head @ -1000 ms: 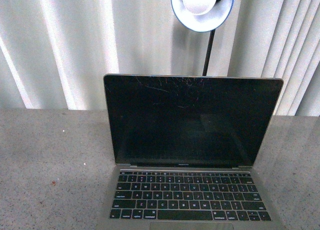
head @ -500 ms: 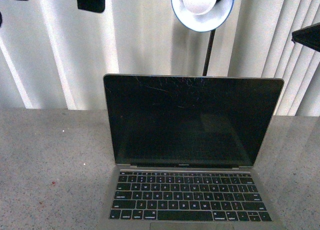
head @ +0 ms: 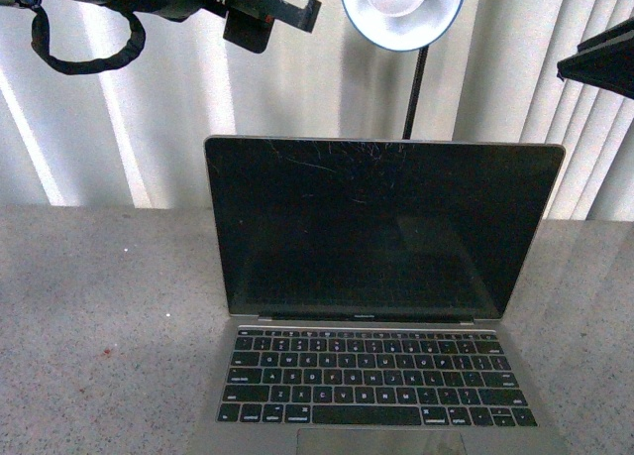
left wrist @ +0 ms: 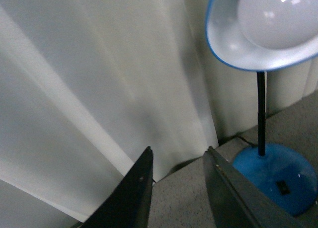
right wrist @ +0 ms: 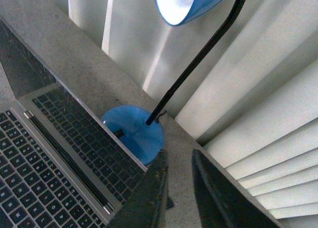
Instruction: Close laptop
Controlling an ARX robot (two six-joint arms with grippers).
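Laptop (head: 381, 277) sits open on the grey speckled table (head: 99, 306), centred in your front view, keyboard toward the robot. Lid stands upright, leaning slightly back. Screen is black, with scratches near its top edge. Neither arm touches it.

Left gripper (head: 265, 17) hangs high, above the lid's top-left corner and well apart from it. In its wrist view the fingers (left wrist: 130, 198) are apart with a clear gap and nothing between them. They point at the white blinds (left wrist: 74, 89) and the table's back edge. The blue lamp (left wrist: 263, 39) is off to one side.

Right gripper (head: 597, 63) only pokes in at the right edge of your front view, above the lid's top-right corner, no contact. In its wrist view the fingers (right wrist: 145, 203) are a narrow slot apart, holding nothing. Past them you see the lamp base (right wrist: 134, 133) on the table just behind the lid.
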